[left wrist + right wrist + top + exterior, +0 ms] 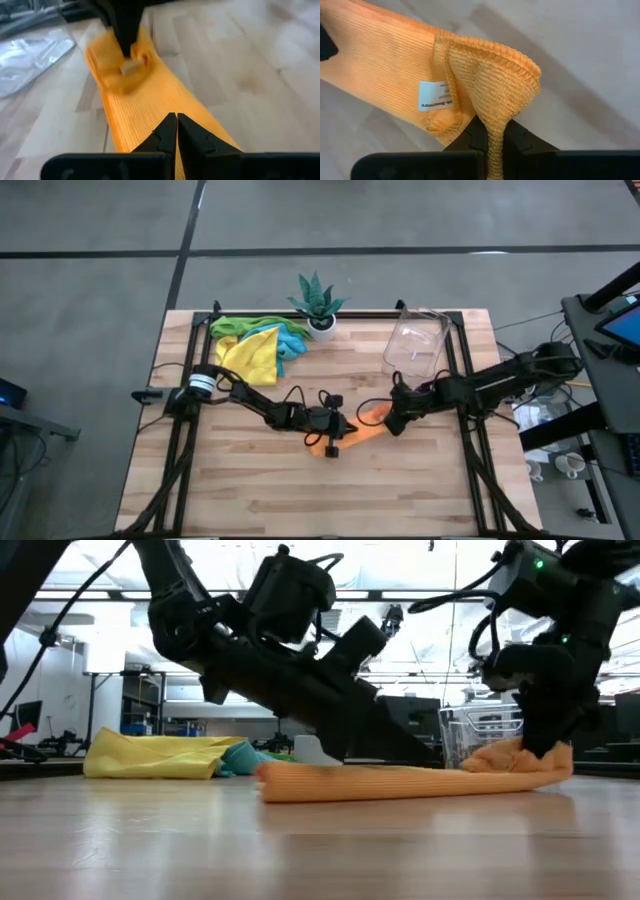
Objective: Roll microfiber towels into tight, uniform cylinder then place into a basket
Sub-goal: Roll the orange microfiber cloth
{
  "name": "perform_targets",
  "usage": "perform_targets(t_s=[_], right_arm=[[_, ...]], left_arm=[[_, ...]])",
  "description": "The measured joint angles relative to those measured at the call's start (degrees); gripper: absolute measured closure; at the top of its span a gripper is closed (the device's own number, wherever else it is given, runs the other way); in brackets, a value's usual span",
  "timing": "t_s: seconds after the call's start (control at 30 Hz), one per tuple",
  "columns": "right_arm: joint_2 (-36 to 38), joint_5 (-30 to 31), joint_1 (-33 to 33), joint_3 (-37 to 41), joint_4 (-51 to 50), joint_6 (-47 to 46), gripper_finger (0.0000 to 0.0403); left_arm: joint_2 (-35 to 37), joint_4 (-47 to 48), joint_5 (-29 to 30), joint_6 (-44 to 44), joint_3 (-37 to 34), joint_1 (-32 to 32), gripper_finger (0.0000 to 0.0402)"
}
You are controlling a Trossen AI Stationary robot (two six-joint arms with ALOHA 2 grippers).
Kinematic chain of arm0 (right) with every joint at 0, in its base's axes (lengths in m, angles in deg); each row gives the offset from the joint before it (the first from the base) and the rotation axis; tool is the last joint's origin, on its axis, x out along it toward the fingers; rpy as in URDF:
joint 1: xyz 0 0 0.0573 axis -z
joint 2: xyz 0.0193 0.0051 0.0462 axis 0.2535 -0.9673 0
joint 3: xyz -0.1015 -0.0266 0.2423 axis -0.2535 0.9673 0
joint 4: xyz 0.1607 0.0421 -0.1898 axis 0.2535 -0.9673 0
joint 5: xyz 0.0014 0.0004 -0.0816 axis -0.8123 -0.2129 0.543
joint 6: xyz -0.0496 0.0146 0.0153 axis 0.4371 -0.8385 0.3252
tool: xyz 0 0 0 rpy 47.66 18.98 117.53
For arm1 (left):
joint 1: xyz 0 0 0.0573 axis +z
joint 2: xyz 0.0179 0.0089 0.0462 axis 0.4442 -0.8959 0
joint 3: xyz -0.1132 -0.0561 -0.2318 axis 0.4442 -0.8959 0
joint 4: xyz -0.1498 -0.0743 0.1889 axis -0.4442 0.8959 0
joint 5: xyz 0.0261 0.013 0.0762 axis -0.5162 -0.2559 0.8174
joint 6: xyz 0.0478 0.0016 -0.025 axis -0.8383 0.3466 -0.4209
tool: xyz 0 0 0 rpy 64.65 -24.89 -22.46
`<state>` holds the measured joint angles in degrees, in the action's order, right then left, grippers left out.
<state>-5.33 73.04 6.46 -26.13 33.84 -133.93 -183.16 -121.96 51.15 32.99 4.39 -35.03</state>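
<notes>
Orange towel (362,423) lies lengthwise between left hand (331,442) and right hand (394,420).

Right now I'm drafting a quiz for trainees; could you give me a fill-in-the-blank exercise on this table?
The right gripper is shut on the ____ towel.
The clear basket holds ____ towels.
The pile of towels lies beside the potted ____.
The left gripper is ____.

Missing words: orange; no; plant; shut
</notes>
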Motion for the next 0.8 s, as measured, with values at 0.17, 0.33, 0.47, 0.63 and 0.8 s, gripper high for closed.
perform_targets(t_s=[0.17,0.33,0.47,0.63,0.8], right_arm=[[-0.16,0.92,0.00,-4.15,-5.54,-0.52,0.0389],[-4.60,1.88,0.00,-7.95,-9.17,0.08,0.0389],[-8.64,1.95,0.00,-10.48,-11.06,1.53,0.0390],[-12.46,1.96,0.00,-12.52,-11.22,3.43,0.0390],[-13.45,1.93,-0.01,-13.44,-11.33,4.45,0.0390]], left_arm=[[-2.90,-0.37,-0.10,-0.16,3.25,0.48,0.0402],[-5.23,-0.26,-0.43,-0.42,5.39,0.41,0.0402],[-6.67,-0.54,-0.69,-0.46,7.27,0.43,0.0402],[-6.59,-0.50,-1.07,-5.46,10.37,0.55,0.0402],[-7.23,1.87,0.08,-6.80,14.83,2.22,0.0402]])
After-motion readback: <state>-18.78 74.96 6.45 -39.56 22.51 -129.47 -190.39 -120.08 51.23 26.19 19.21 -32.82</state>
